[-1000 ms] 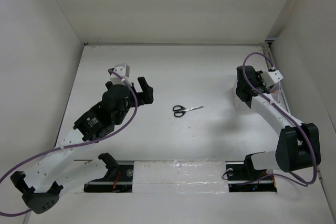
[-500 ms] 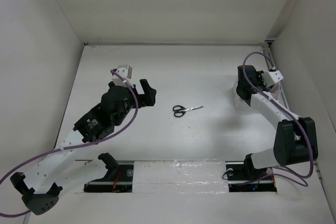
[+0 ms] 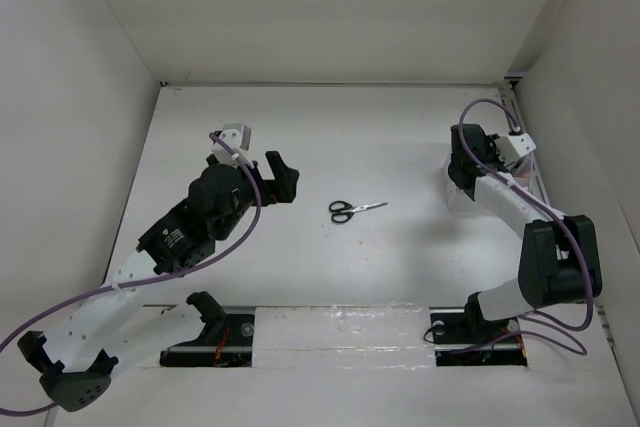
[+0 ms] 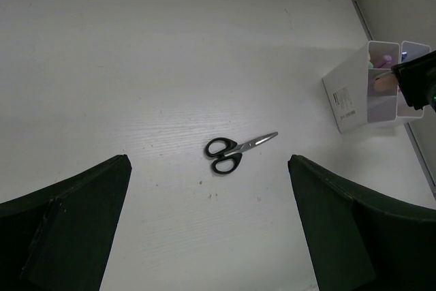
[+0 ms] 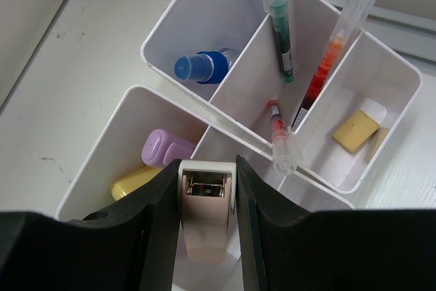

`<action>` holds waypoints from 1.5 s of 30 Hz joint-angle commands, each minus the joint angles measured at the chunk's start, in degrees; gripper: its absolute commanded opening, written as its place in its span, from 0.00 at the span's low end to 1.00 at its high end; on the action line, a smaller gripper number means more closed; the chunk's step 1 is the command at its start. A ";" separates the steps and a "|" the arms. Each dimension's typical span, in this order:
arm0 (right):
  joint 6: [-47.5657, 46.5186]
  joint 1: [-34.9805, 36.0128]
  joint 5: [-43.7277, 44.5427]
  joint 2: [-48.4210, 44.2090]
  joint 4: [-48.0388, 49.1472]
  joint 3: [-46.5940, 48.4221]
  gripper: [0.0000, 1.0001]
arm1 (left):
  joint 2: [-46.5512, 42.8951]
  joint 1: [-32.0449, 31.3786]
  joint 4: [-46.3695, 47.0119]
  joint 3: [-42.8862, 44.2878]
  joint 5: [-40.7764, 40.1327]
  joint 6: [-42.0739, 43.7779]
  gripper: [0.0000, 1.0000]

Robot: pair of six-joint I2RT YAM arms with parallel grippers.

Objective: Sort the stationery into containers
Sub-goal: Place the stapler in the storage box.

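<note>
Black-handled scissors (image 3: 355, 210) (image 4: 223, 155) lie flat mid-table. My left gripper (image 3: 280, 179) (image 4: 209, 161) hovers open just left of them, nothing between its fingers. The white containers (image 5: 228, 115) (image 4: 361, 90) stand at the right, under my right gripper (image 3: 462, 162) (image 5: 208, 189). That gripper is shut on a small pale pink item with a white end (image 5: 204, 226), held over the bins. Inside the bins are a blue-capped bottle (image 5: 201, 67), a green pen (image 5: 281, 28), an orange-red pen (image 5: 323, 73), a short red pen (image 5: 278, 134), a purple marker (image 5: 167, 148) and a yellow marker (image 5: 133, 182).
A yellow block (image 5: 357, 131) lies in the far right bin. White walls close in the table on the left, back and right. A metal rail (image 3: 535, 172) runs along the right wall behind the bins.
My left gripper has edged right toward the scissors. The right arm's elbow has shifted a little; its gripper stays over the bins, still shut on the pink item.
</note>
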 commanded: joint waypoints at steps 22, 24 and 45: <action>-0.61 -0.74 -0.52 0.23 2.19 3.55 0.04 | -1.17 0.08 2.56 -0.26 0.37 1.10 1.00; -0.61 -0.74 -0.52 0.84 1.05 4.08 0.04 | -1.17 0.08 2.56 -0.26 0.37 1.10 1.00; 1.59 -0.21 -0.52 0.23 -1.42 4.08 0.06 | -2.23 0.08 2.56 -0.26 0.90 1.10 1.00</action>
